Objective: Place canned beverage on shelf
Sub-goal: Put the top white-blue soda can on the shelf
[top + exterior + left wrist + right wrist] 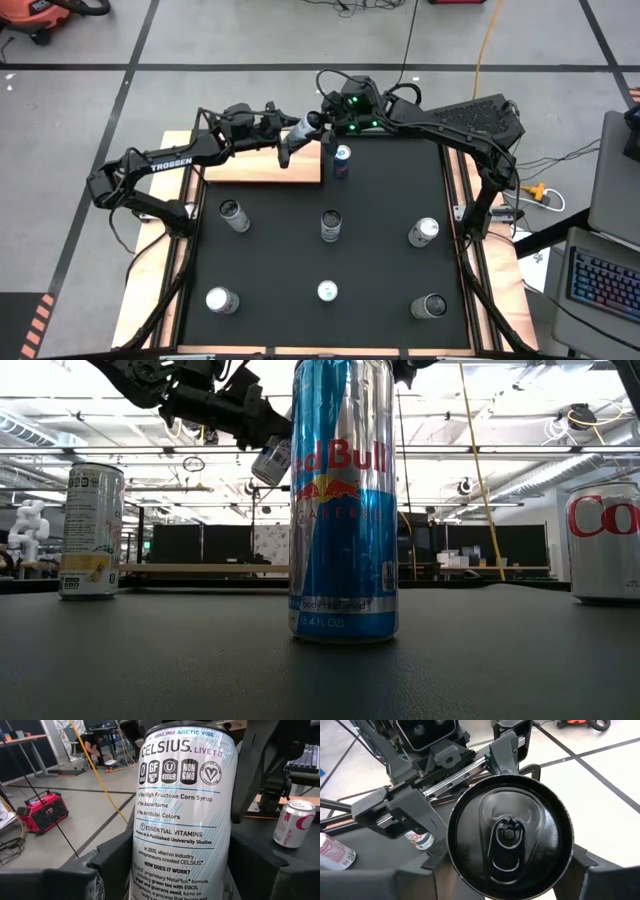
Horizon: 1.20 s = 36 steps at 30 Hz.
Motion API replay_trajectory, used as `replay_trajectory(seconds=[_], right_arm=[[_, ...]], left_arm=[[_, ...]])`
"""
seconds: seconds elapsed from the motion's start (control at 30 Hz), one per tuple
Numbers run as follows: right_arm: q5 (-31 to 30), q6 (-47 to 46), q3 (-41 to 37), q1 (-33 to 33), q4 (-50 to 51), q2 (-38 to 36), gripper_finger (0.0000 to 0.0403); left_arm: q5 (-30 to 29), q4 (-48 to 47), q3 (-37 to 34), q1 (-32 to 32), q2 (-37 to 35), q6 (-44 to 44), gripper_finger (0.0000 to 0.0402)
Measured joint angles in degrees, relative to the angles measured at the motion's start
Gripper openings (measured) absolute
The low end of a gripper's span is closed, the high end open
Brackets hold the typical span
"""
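Observation:
A white Celsius can (300, 130) hangs tilted in the air over the far right corner of the light-wood shelf (255, 170). Its dark top (509, 837) points toward my right gripper. My left gripper (292, 140) reaches in from the table's left, and its fingers close on the can's lower body (180, 835). My right gripper (322, 122) comes from the table's far right and meets the can's top end. In the low view the can (271, 460) shows small and slanted, high above the mat. My left gripper pinches the can's lower body (142, 870) between its two fingers, one on each side, coming roughly level from the table's left. The can is clear of the shelf and the mat, tilted with its top away from this gripper. My right gripper is on the can's upper part (227, 775), just below the top. One finger (260, 775) lies along the can's side; the can hides the other. The fingers come from the top end, slanting slightly down from the far right.
Several cans stand on the black mat (390, 190). A blue can (341, 162) stands just right of the shelf, near the grippers. A tall blue can (343, 500) stands close to the low camera. Cables and a keyboard (605, 285) lie off the table's right side.

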<state>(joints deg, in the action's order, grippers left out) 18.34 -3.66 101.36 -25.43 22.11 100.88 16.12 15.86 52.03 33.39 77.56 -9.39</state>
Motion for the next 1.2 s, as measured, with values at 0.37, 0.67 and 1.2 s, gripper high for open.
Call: replay_trajectory(seconds=[0.37, 0.67, 1.2], right_arm=[[1.17, 0.10, 0.00, 0.09, -1.24, 0.00, 0.0220], [1.41, 0.04, 0.07, 0.76, -3.96, -0.13, 0.0220], [1.13, -0.17, 0.26, 0.72, -0.46, -0.30, 0.0220]], left_arm=[[-0.30, -0.28, 0.00, -0.03, 0.07, 0.01, 0.0283], [-1.51, -0.80, -0.13, -0.31, 0.83, 0.02, 0.0283], [-2.12, 2.57, -0.28, -1.70, 1.07, -0.35, 0.0283]])
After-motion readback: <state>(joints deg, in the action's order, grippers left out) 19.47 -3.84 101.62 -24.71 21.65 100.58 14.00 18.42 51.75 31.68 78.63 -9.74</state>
